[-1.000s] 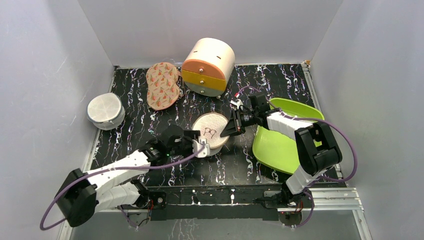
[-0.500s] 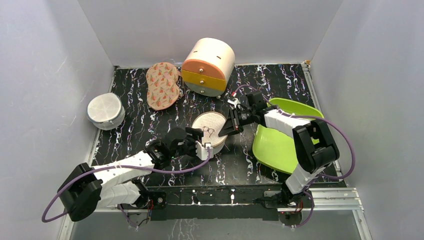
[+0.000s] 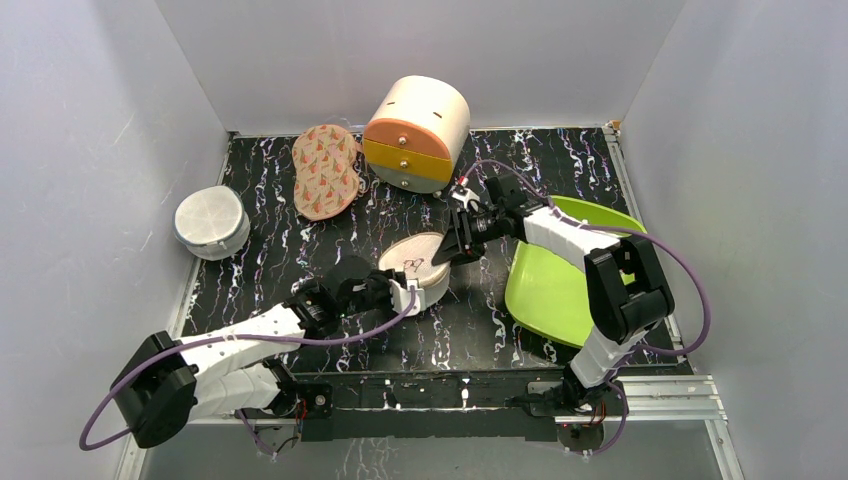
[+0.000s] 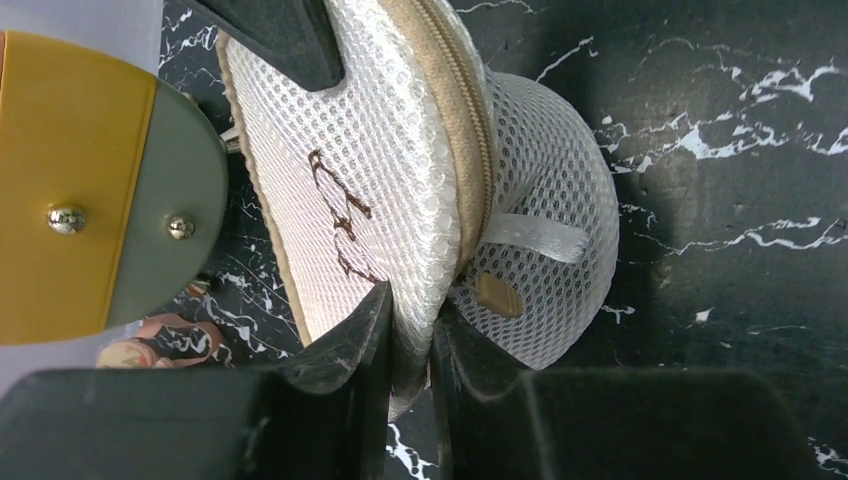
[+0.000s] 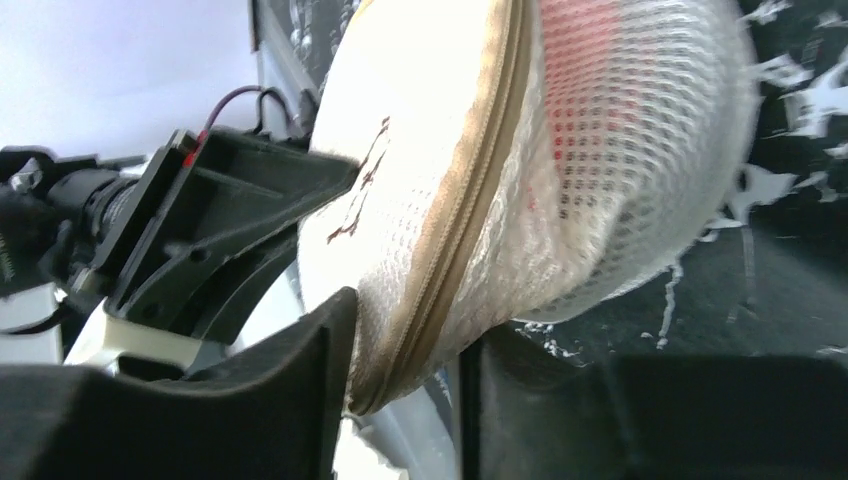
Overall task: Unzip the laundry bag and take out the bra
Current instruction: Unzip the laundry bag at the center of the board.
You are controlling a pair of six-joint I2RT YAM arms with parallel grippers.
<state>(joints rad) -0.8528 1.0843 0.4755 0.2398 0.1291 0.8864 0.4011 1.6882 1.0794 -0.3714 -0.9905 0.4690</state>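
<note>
The laundry bag, a round pouch of pale mesh with a beige zip, is tilted up on edge in the middle of the table. My left gripper is shut on its near rim, and the mesh is pinched between the fingers. My right gripper holds the far right rim, and the zip edge fills the gap between its slightly parted jaws. Red fabric of the bra shows through the mesh inside the bag. The zip looks closed, and a beige tab hangs beside it.
A green tray lies under the right arm. At the back stands a cream drum with orange and yellow drawers, with a carrot-print pad to its left. A flat white round mesh case sits at the far left.
My left gripper has closed onto the bag's near rim. My right gripper has shifted slightly left with the far rim, tipping the bag more steeply, and its jaws have widened a little.
</note>
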